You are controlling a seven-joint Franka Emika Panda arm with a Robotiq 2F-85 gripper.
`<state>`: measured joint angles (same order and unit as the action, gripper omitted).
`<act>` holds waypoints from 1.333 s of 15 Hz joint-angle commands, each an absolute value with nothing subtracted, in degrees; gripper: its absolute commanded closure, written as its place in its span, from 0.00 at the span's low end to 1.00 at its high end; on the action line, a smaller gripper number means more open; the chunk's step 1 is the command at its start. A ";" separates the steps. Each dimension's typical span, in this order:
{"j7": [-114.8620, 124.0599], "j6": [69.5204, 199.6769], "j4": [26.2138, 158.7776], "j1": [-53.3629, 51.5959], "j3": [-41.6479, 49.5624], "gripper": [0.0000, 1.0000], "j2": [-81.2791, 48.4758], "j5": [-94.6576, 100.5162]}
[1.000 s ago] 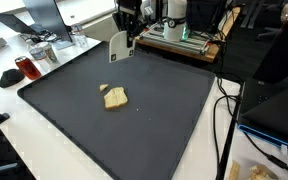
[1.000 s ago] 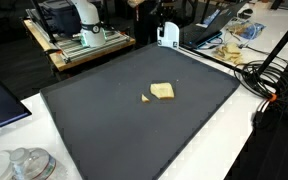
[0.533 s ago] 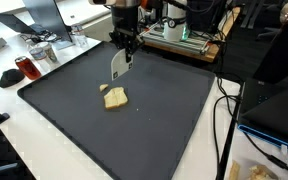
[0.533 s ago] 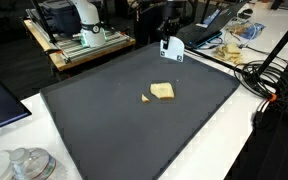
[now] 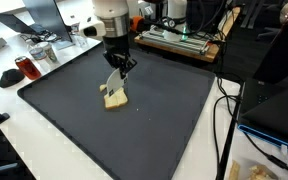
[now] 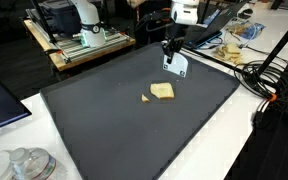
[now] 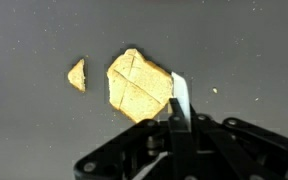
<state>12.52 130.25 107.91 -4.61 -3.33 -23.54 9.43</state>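
Tan flat piece (image 7: 139, 85), bread or cracker by the look, lies flat on the dark mat (image 5: 169, 115), toward the middle and a little to the arm's end. Scored or cracked lines cross its top. A small triangular fragment (image 7: 77, 74) of the same stuff lies just beside it, apart, not touching; both also show in an exterior view, piece (image 6: 163, 91) and fragment (image 6: 146, 98).

White flat blade (image 7: 180, 100), thin, clenched between the jaws, which are fully closed on its upper end. It hangs edge-down and slightly tilted. In the wrist view its tip sits at the piece's near-right edge. In an exterior view the blade (image 6: 180, 66) stands clear above and beside the piece, with mat visible between them; in another, the blade (image 5: 114, 83) overlaps the piece (image 5: 115, 99). Judgement: no contact yet, or too close to tell.

Progress, as judged: tool is in the grip and brought over the piece; the piece itself lies unmoved on the mat, already scored across and with a corner cut off, so some of the work with the blade looks done.

Around: arm (image 5: 109, 15) comes down from the mat's far edge. Mat lies on a white desk (image 5: 9, 140). Cables (image 5: 224, 125) trail along one side; a wooden-framed machine (image 6: 84, 40) stands behind.
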 commanded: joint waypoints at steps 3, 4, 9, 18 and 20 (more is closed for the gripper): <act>11.00 129.45 102.72 -5.45 -1.12 0.99 -29.98 9.29; 10.90 129.67 102.51 -5.38 -0.94 0.99 -30.73 9.15; 10.02 130.82 102.90 -5.23 -0.74 0.99 -32.89 8.65; 6.56 127.37 97.70 -4.29 -1.35 0.99 -38.60 6.70; 5.84 125.72 96.10 -4.29 -1.35 0.99 -39.67 6.65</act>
<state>8.27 128.30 100.40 -4.47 -1.44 -36.09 8.36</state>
